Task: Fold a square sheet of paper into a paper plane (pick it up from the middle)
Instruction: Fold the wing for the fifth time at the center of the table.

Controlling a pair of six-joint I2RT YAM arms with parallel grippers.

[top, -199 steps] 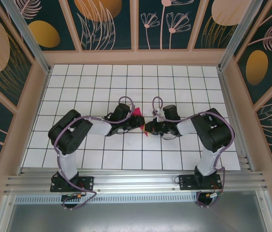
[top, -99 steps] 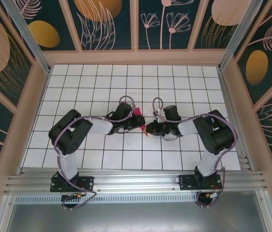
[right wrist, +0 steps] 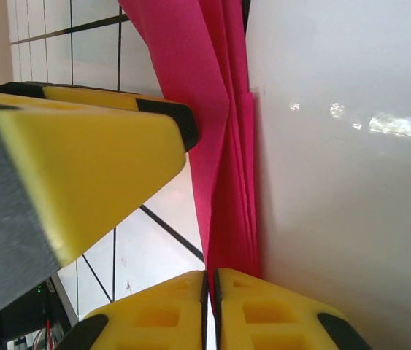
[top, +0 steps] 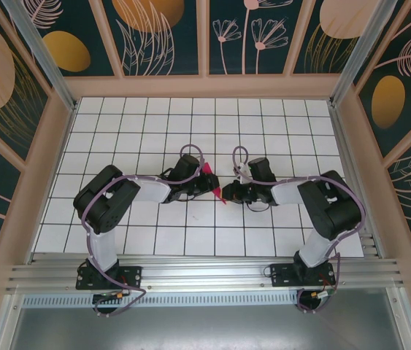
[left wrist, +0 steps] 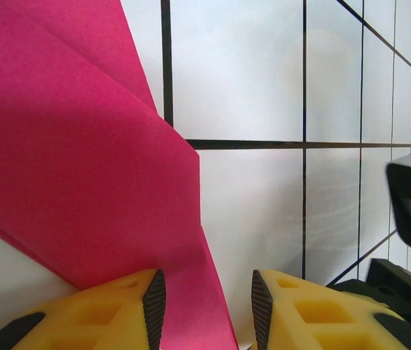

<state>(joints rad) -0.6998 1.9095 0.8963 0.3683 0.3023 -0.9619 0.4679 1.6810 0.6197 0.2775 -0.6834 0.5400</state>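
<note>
White grid-tiled tabletop [top: 154, 131], centre: creased magenta-pink paper sheet [left wrist: 81, 146] between both arms; right gripper [right wrist: 211, 281] pinched onto its layered edge; left gripper [left wrist: 209, 292] part-open around it; risk: loose layers slipping, skewing the fold.

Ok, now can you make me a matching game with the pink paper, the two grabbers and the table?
Things:
1. paper
2. left gripper
3. right gripper
4. table

Descriptions:
A. white squares with black lines
B. pinched shut on the paper
C. magenta-pink, folded in layers
D. open, with the paper's edge running between its fingers

Pairs: 1-C, 2-D, 3-B, 4-A
</note>
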